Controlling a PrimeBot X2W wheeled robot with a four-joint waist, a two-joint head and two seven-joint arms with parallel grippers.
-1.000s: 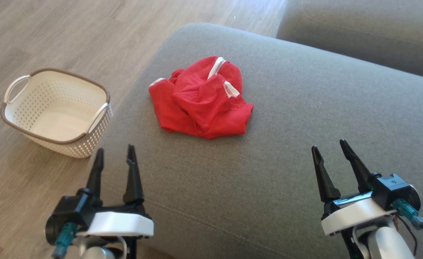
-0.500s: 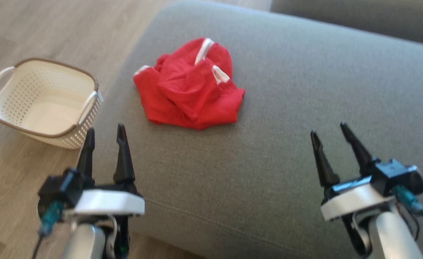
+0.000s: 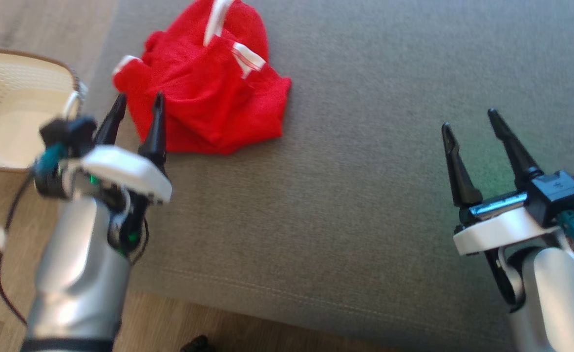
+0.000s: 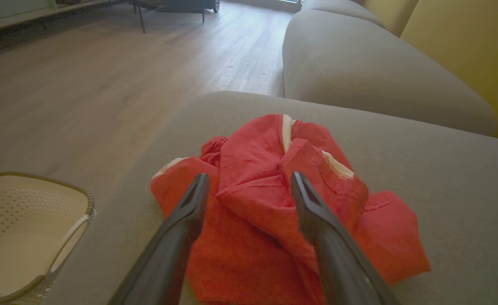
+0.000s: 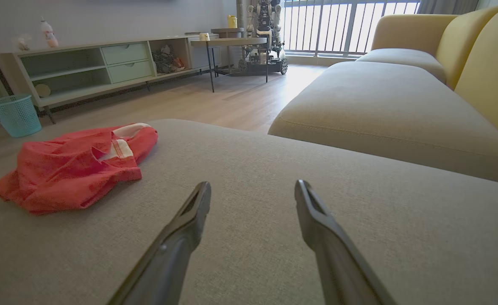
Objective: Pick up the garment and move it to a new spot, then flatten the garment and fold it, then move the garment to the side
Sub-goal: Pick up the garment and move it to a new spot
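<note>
1. Basket (image 3: 18,80): white, perforated walls, brown rim, white handles. It sits on the wood floor (image 4: 83,84), just beside the left edge of the grey sofa cushion (image 3: 365,171). In the left wrist view (image 4: 20,199) its pale inner bottom shows bare.
2. Teal mesh wastebasket (image 5: 15,114): on the floor by the far shelf unit. Can't tell the contents.
3. Garment (image 3: 203,93): red, with white trim strips. It is crumpled in a loose heap with several folds piled up, not flat.
4. Garment location: it lies on the sofa cushion near the cushion's left end, close to the basket side. The right wrist view (image 5: 70,169) shows it as a low mound with one white-edged opening facing up.
5. Left end effector (image 3: 139,96): fingers spread apart, nothing between them. The tips sit at the garment's near-left edge. In its own wrist view (image 4: 249,176) the two fingers frame a raised red fold (image 4: 257,178). Can't tell if there is contact with the cloth.
6. Right end effector (image 3: 468,119): fingers spread apart, holding nothing. It is over bare cushion, well apart from the garment. Same in its wrist view (image 5: 252,183).
</note>
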